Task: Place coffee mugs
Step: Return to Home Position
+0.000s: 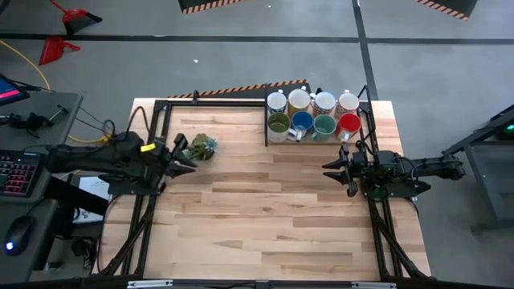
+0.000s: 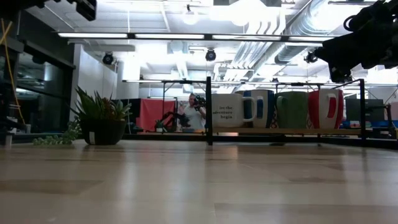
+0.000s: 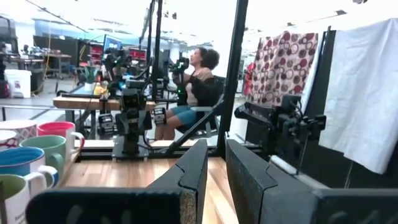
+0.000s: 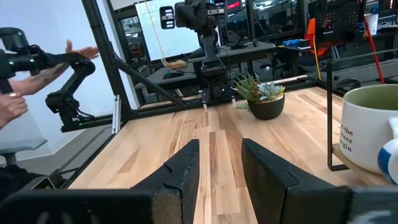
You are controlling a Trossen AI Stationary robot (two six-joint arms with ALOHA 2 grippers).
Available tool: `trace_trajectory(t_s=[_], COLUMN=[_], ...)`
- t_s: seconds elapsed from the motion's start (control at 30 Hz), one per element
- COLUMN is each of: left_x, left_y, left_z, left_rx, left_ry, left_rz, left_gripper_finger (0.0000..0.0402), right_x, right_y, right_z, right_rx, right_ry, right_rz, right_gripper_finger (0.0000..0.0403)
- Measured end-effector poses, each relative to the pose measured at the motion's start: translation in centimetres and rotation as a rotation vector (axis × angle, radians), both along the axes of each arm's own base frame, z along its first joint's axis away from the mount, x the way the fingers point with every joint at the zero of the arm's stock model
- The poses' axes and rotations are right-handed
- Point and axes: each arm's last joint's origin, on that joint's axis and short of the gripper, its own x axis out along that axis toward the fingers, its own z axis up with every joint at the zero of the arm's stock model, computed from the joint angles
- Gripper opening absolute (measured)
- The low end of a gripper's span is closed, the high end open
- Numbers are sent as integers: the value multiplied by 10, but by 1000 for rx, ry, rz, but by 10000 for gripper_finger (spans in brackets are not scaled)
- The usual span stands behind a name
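Several coffee mugs stand upright in two rows inside a black frame [image 1: 267, 120] at the table's far right. The back row holds white [image 1: 276, 102] and cream [image 1: 299, 99] mugs. The front row holds olive [image 1: 278, 124], blue [image 1: 302, 123], teal [image 1: 324, 125] and red [image 1: 348, 124] mugs. My left gripper [image 3: 216, 162] hangs at the table's left edge, level, narrowly open and empty. My right gripper [image 4: 221, 155] hangs at the right edge, just on the near side of the frame, level, open and empty.
A small potted plant [image 1: 201, 148] stands on the table close beside my left gripper [image 1: 189, 163], on its far side. The bare wood of the table [image 1: 265, 217] stretches between the arms and toward the near edge. A person sits beyond the table [image 3: 199, 81], and hands show at the side [image 4: 25, 81].
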Motion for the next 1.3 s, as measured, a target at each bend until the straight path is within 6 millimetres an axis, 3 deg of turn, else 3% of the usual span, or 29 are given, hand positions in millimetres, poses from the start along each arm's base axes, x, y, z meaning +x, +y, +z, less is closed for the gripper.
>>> trace_trajectory(t_s=[0.1, 0.5, 0.8, 1.0, 1.3], left_x=[-9, -18, -23, -24, -21], left_y=[1, 1, 1, 1, 1], left_z=[-2, -63, -82, -84, -96], left_rx=[-8, -68, -81, -83, -91], left_ry=[-7, -90, -99, -73, 52], left_rz=[3, -11, -21, -21, -7], left_gripper_finger=[51, 51, 51, 51, 51], right_x=[0, 0, 0, 0, 0], right_y=[0, 0, 0, 0, 0], right_z=[0, 0, 0, 0, 0], right_rx=[0, 0, 0, 0, 0], right_ry=[0, 0, 0, 0, 0], right_rz=[0, 0, 0, 0, 0], right_gripper_finger=[108, 108, 108, 108, 108])
